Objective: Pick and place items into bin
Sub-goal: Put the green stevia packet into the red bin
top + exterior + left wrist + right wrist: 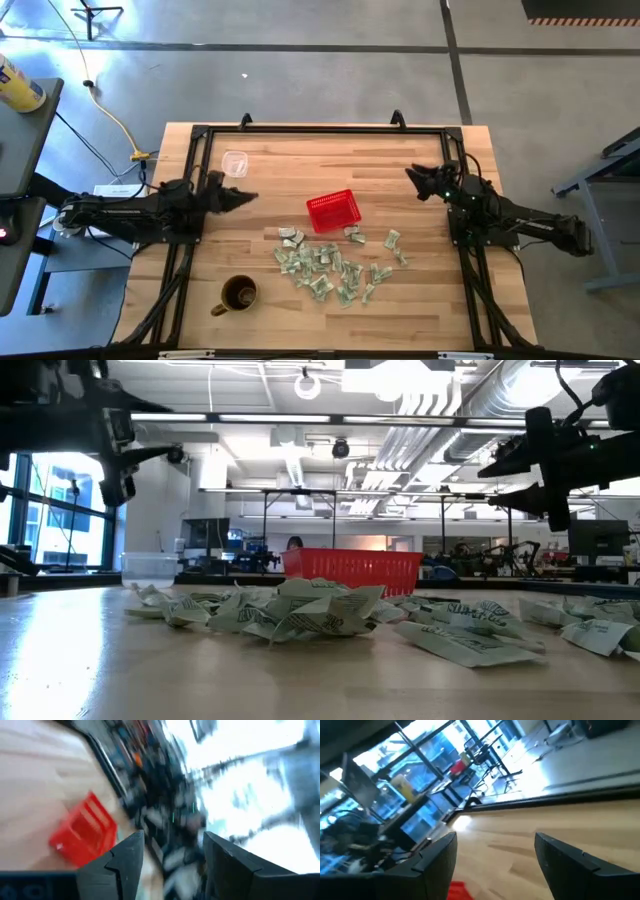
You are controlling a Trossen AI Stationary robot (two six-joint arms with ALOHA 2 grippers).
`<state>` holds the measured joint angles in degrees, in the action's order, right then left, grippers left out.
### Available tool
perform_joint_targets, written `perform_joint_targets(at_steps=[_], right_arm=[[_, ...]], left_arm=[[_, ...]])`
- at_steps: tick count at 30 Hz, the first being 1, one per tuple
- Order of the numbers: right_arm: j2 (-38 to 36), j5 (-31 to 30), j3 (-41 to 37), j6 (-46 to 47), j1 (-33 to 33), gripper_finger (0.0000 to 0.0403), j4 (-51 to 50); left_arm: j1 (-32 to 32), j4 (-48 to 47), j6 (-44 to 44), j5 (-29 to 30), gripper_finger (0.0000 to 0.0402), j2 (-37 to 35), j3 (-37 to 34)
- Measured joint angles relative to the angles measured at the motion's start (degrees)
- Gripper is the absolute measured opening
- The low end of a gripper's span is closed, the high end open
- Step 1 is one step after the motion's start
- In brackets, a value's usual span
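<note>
Packets [330, 265] btwn grippers, well apart from both.

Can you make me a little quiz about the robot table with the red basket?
1. True or false: the red basket sits between the left gripper and the right gripper.
2. What stands nearest the table's front edge? A) brown mug B) clear plastic cup C) red basket
3. Fill in: both grippers hold ____.

Key: 1 true; 2 A; 3 nothing, both are open, and the packets lie on the table.
</note>
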<state>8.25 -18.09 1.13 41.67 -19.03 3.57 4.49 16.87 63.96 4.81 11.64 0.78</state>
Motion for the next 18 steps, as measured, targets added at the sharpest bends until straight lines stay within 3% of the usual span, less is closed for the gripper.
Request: perform_joint_targets(at_steps=[3,12,18], right_arm=[[-0.1,-2.1,0.0,0.3,-0.1,0.0257,1.5],[-0.1,5.2,0.0,-10.8,-0.1,0.0257,1.4],[-0.1,6.3,0.0,-14.2,-0.1,0.0257,1.4]], left_arm=[[0.0,0.1,6.2,6.4,0.0239,0.0,0.0],[0.0,-5.1,3.4,6.1,0.0239,0.2,0.0],[0.0,-9.9,3.4,6.1,0.0239,0.2,0.0]])
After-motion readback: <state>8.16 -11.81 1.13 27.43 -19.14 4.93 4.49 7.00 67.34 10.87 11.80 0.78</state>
